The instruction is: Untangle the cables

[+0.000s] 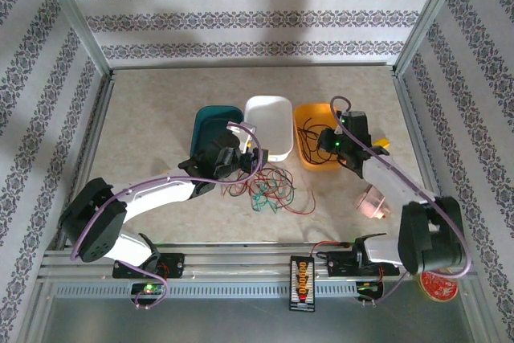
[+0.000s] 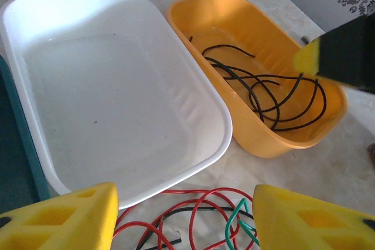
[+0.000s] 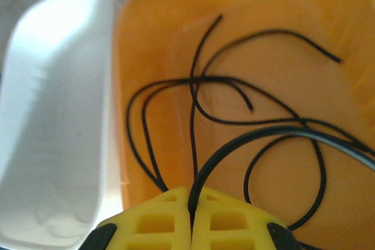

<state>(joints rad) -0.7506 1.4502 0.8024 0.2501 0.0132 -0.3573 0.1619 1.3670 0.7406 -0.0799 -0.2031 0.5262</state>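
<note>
The right hand (image 3: 190, 215) is clamped on a black cable (image 3: 234, 143) inside the orange tub (image 3: 146, 27), where further black strands are coiled. The left hand (image 2: 184, 218) is held wide and empty above the red, green and black tangle (image 1: 269, 186), which lies on the bench (image 1: 161, 118) at 6 o'clock of the white tub (image 2: 117, 115). If the pinched strand is lifted unreleased, the sorted coils could be dragged out again.

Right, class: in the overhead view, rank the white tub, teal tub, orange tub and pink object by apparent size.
1. White tub, teal tub, orange tub: these look alike, and the teal and orange ones are partly covered, so they are left unranked.
2. Pink object: clearly smallest.
</note>
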